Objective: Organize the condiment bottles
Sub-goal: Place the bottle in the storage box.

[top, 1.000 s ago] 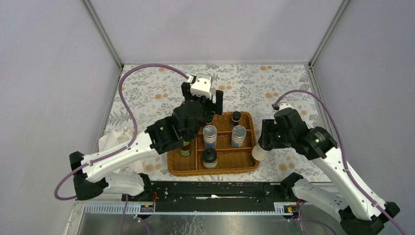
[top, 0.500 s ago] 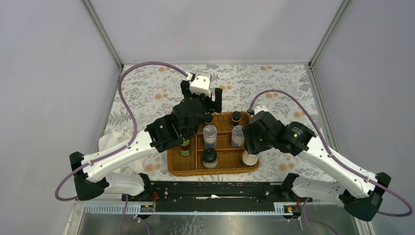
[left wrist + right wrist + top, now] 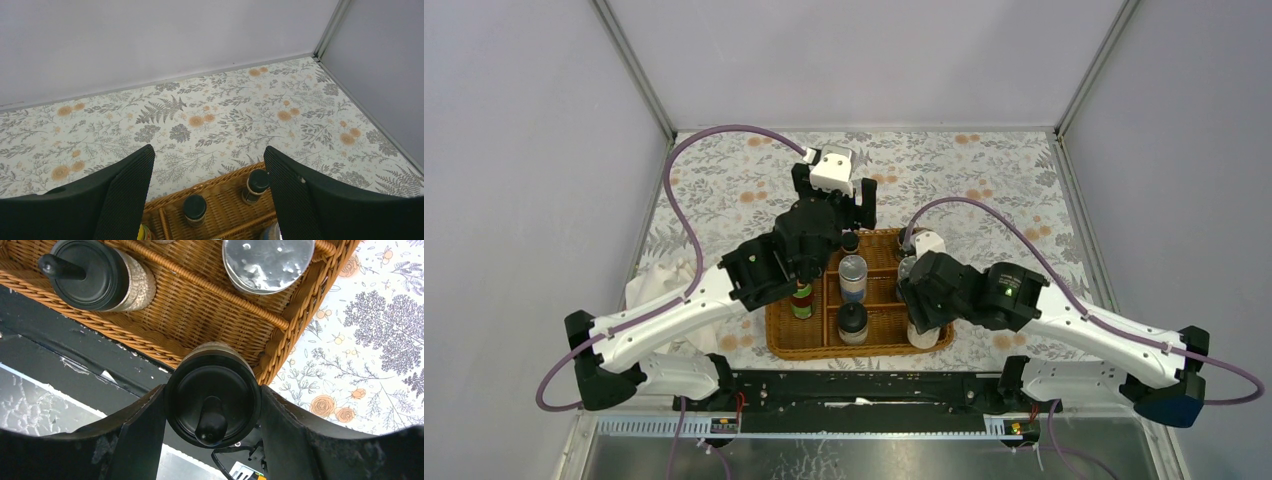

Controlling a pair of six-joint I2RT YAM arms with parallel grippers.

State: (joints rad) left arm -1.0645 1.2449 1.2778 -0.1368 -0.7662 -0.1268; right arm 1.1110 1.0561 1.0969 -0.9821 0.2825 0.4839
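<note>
the left claw (image 3: 207,157) hangs released over the far side of the basket (image 3: 786,340), with nothing in it. the right claw (image 3: 212,412) is grasping a cream jar (image 3: 212,385) above the near right corner, partly over the rim. i think it should move a little inward before lowering, beside its twin (image 3: 95,275). the jar is upright, its long axis vertical and its knob pointing up.

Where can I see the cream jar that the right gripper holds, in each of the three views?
Top external: the cream jar is at the near right corner of the wicker basket, partly hidden.
Left wrist: not in view.
Right wrist: centre, inside the right gripper.
Shared landmark: the basket, visible in all three.
</note>
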